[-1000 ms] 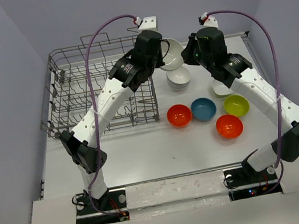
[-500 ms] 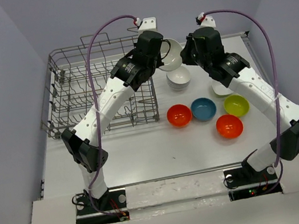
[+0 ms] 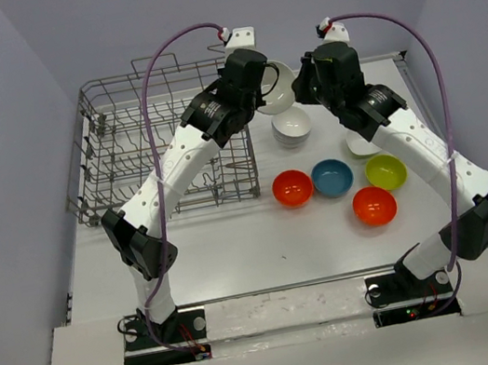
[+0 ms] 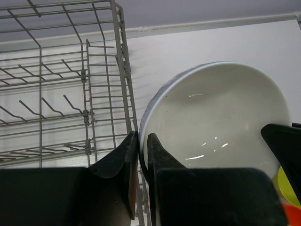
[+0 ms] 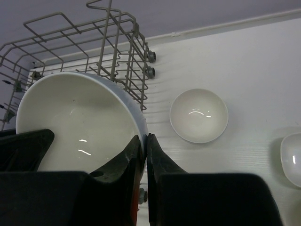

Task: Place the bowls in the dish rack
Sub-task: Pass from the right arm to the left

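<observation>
A white bowl hangs tilted in the air just right of the dish rack, held between both arms. My left gripper is shut on its left rim; the left wrist view has the rim pinched between the jaws and the bowl's hollow facing the camera. My right gripper is shut on the opposite rim, the bowl filling the left of that view. The grey wire dish rack stands at the far left.
A stack of white bowls sits under the held one. In front lie an orange-red bowl, a blue bowl, a yellow-green bowl, a second orange-red bowl and a white bowl.
The left jaws have closed onto the white bowl's rim. The right arm with the bowl has shifted slightly left and back.
</observation>
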Controlling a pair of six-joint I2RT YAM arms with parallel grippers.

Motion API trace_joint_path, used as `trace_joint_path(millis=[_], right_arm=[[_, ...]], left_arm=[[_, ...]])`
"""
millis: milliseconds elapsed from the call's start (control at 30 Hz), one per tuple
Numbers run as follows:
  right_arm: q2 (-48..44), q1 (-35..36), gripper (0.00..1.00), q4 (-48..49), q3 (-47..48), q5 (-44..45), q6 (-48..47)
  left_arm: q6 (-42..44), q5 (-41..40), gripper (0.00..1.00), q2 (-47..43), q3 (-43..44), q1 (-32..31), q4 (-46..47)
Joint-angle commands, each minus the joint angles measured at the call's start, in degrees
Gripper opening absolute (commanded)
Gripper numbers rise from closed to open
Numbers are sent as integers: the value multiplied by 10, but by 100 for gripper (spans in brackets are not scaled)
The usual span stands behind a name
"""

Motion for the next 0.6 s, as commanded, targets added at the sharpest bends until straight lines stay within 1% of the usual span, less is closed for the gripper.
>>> trace_joint_path(millis=[0, 167, 300, 500, 567], right_arm=[[-10, 11, 13, 65, 47, -32, 4], [-8, 11, 19, 65, 50, -42, 4], [-5, 11, 19, 63, 49, -49, 5], [2, 11, 23, 63, 47, -50, 6], [4, 17, 26, 63, 46, -50, 7]], left_arm=[[23, -2, 0, -11, 22, -6, 0], [26, 2, 0, -18, 20, -6, 4], [26, 8, 0, -27, 11, -6, 12], [26, 15, 0, -39, -8, -6, 26], [26, 18, 0, -41, -12, -6, 31]])
